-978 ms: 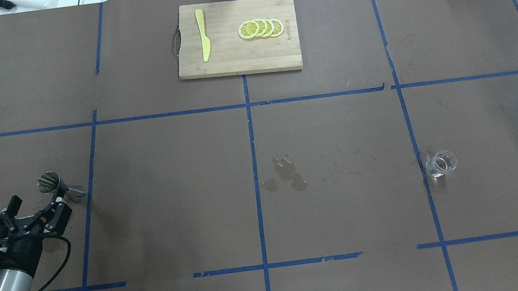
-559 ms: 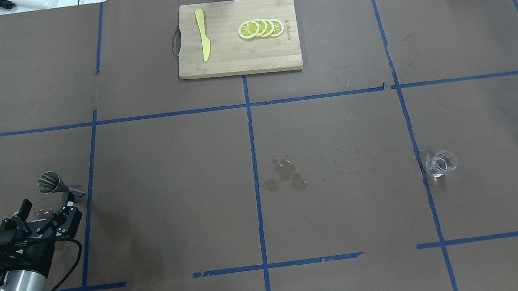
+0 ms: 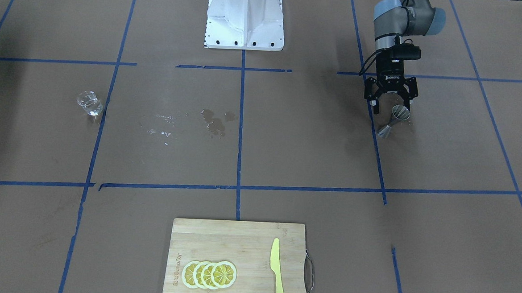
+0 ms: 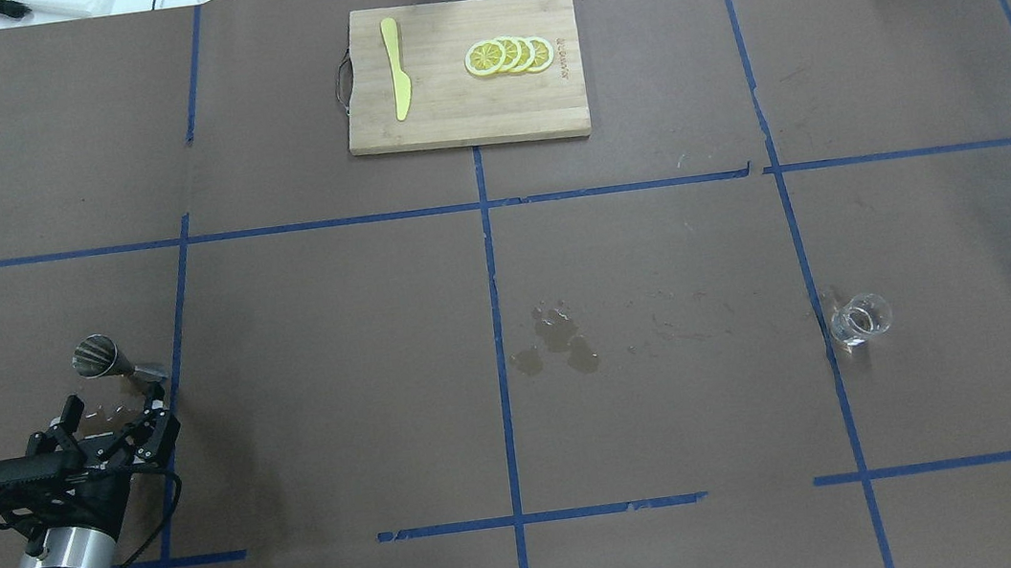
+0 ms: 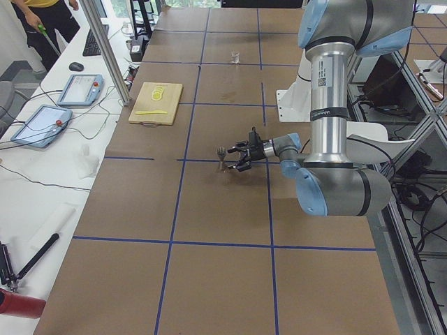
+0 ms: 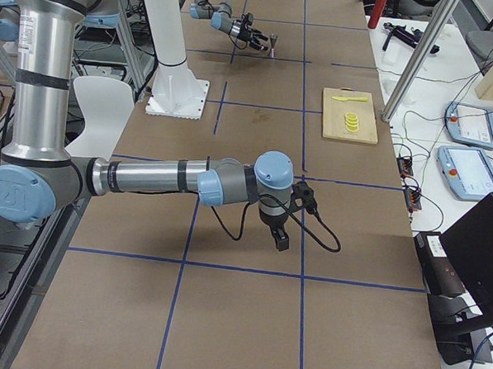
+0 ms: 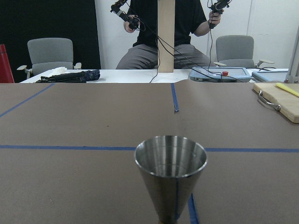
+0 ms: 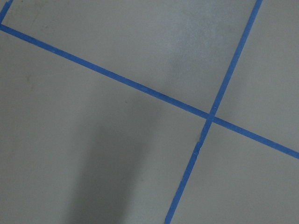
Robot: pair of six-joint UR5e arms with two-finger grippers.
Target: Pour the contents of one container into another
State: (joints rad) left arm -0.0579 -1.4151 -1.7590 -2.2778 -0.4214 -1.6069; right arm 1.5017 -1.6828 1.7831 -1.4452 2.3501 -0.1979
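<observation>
jigger [image 7: 171,172] dead ahead of left gripper [image 4: 117,404], bottom cone chopped by the wrist view's edge, right gripper [image 6: 281,241] too tiny to read

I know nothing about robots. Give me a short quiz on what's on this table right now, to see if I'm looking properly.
1. True or false: the left gripper is shut on the jigger.
2. Where is the glass? A) held in the jaws; B) standing alone, far from the jigger; C) touching the jigger.
3. Fill in: ____ lemon slices lie on the board.

Key:
1. False. The jaws are open and the jigger stands free just beyond them.
2. B.
3. Four.
</observation>
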